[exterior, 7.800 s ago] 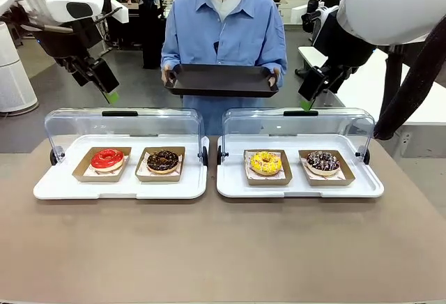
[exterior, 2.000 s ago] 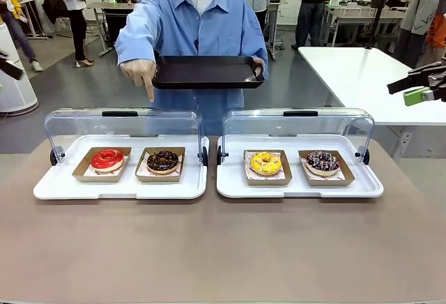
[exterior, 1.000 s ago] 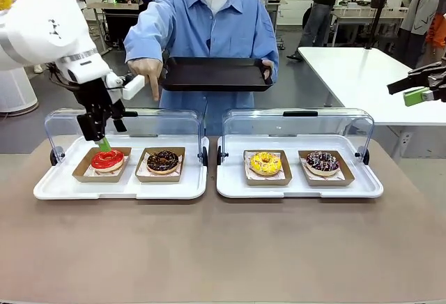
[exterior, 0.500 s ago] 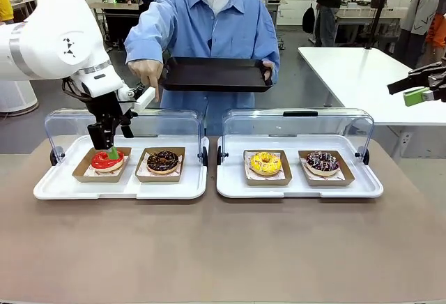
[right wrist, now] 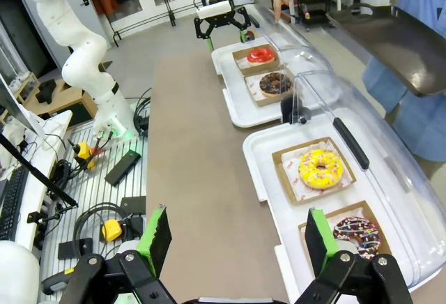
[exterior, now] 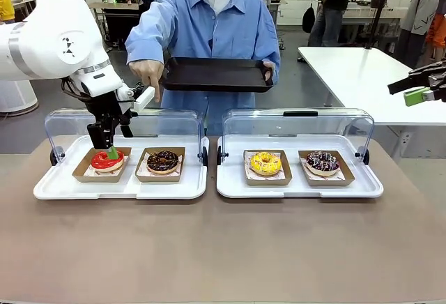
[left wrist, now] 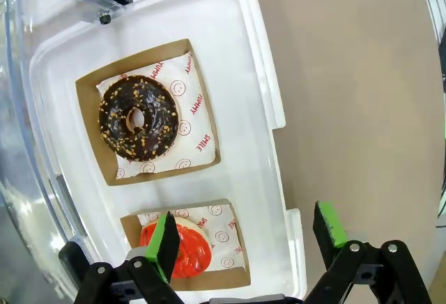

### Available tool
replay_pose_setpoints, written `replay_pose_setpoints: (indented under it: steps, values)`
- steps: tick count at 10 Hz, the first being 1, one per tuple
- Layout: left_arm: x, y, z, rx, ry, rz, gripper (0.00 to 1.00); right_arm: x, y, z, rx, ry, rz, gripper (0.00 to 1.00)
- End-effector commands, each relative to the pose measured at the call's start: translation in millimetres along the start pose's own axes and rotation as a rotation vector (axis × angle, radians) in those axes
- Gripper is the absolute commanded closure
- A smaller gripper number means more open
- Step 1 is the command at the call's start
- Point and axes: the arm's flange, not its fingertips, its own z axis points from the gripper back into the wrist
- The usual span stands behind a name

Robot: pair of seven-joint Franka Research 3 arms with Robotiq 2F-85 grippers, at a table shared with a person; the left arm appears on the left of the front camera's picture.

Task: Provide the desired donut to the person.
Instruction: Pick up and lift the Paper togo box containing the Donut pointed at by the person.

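Left gripper [left wrist: 247,238], fingers spread wide and empty, hangs low over the left tray [left wrist: 244,178]. From the wrist, one green pad covers the red donut [left wrist: 187,254] at the tray's end; the other is past the rim, so the donut lies off to one side (round, no long axis). The front view shows that pad just above the icing. Right gripper [exterior: 412,89], also spread and empty, is well apart

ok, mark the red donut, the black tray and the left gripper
red donut [exterior: 102,162], front view, glazed top.
black tray [exterior: 216,74], front view, middle of its visible surface.
left gripper [left wrist: 247,236], left wrist view, midway between fingertips.
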Motion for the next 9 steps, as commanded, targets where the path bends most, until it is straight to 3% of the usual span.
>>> replay_pose_setpoints:
  steps: [1, 4, 9]
  values:
    - [0, 0, 0, 0.000, 0.000, 0.000, 0.00, 0, 0, -1, 0.008, -0.010, 0.004, 0.00]
    - [19, -11, -28, 0.031, 0.046, 0.065, 0.00, 0, 0, -1, 0.008, -0.010, 0.004, 0.00]
    - [29, 5, -66, 0.030, 0.146, 0.105, 0.00, 0, 0, -1, 0.008, -0.010, 0.004, 0.00]
